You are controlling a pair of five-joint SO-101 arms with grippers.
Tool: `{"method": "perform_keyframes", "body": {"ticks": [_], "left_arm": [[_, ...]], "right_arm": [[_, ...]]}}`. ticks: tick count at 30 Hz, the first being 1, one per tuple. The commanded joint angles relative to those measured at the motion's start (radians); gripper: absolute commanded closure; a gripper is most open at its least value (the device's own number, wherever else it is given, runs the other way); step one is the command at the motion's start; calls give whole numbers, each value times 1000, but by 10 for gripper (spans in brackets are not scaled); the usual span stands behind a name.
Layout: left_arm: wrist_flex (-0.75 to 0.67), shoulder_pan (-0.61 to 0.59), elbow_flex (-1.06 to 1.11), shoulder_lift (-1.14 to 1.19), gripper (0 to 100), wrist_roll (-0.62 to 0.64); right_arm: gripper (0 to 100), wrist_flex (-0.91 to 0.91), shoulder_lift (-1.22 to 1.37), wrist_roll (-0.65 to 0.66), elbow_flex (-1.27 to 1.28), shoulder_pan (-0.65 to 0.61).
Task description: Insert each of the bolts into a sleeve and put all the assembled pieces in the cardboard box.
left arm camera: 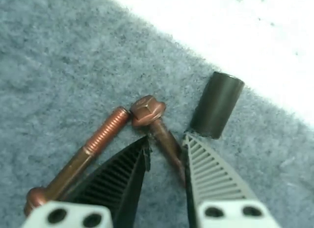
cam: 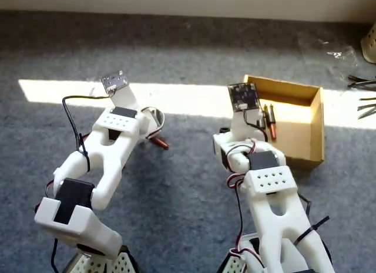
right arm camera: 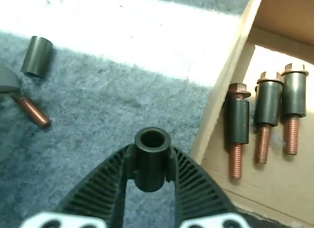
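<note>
Nearest the left wrist camera, the left gripper point(left arm camera: 167, 138) was seen low over the carpet point(left arm camera: 49, 66). Its jaws were set apart to either side of a bolt point(left arm camera: 161, 137), with a sliver of space left on one side, so no grip appeared to have been taken. A second bolt point(left arm camera: 83, 157) was laid with its threaded end against the first one's hex head. A loose sleeve point(left arm camera: 217, 106) was found lying at the tip of one finger, seemingly touching it.

The right gripper point(right arm camera: 151, 152) was clamped on a sleeve point(right arm camera: 152, 162), held near the fingertips with its open bore turned toward the wrist camera. Just beside it, the box point(right arm camera: 223, 95) was seen to hold three assembled pieces point(right arm camera: 267, 110) laid side by side. Two bolts and two sleeves were therefore judged to be left.

Several slips could be expected from here. Since the bolt was lying at a slant between the jaws, it might be rolled or swung round as they are brought together, and a crooked hold would make the bore hard to meet. The loose sleeve could be knocked away by the finger beside it, and the second bolt dragged along by the head. The clamped sleeve, gripped so near the tips, might be tilted or pushed out when a bolt is pressed in.
</note>
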Motion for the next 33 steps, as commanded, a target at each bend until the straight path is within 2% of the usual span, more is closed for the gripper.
{"method": "perform_keyframes", "body": {"ticks": [1,5,9,14,19,24,33], "left_arm": [[0,13,-2,-5,888,2],[0,15,-13,35,900,2],[31,12,-76,101,996,2],[160,15,-153,120,987,2],[221,18,-174,114,986,-2],[239,19,-202,114,983,-184],[235,12,-205,124,975,-198]], "right_arm": [[995,-27,-31,-3,-7,8],[995,-27,-31,-3,-7,8],[995,-27,-31,-3,-7,8],[995,-27,-31,-3,-7,8],[995,-27,-31,-3,-7,8],[995,-27,-31,-3,-7,8],[995,-27,-31,-2,-7,8]]}}
